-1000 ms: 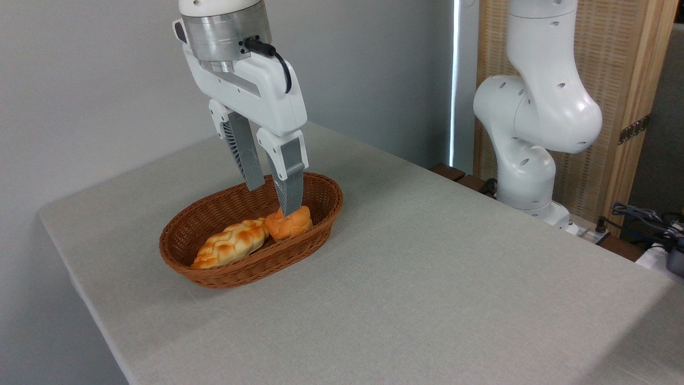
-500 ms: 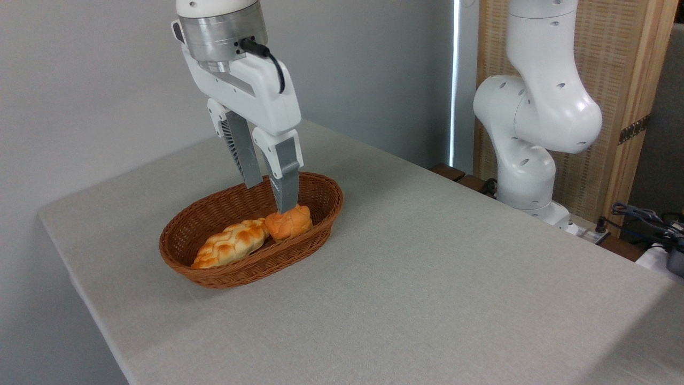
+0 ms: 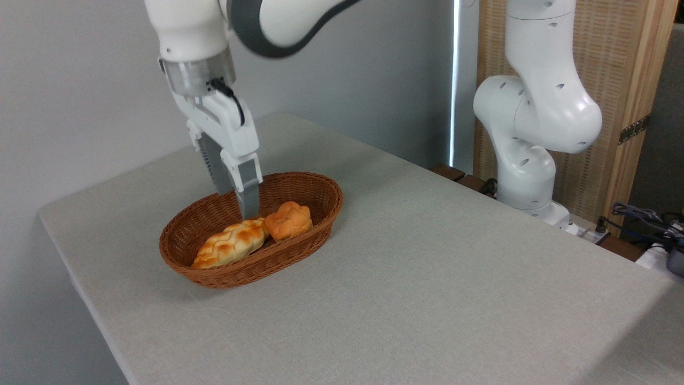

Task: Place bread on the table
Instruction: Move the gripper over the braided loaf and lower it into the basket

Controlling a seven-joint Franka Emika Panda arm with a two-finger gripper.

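Observation:
The bread [image 3: 230, 244], a long braided golden-brown loaf, lies in the left half of a brown wicker basket [image 3: 241, 272] on the grey table [image 3: 427, 278]. My gripper [image 3: 238, 206] points down into the basket just above the loaf's right end. Its two grey fingers stand apart, one behind the other from this angle, and hold nothing. The front fingertip [image 3: 249, 213] hovers close over the loaf; whether it touches the crust I cannot tell.
A small round orange bun [image 3: 289, 220] sits against the loaf's right end in the basket. The arm's white base [image 3: 534, 133] stands beyond the table's far right edge, with cables [image 3: 641, 216] beside it. A grey wall runs behind on the left.
The gripper has moved left from above the orange bun to above the loaf's right end and dropped lower. The loaf and bun have not moved.

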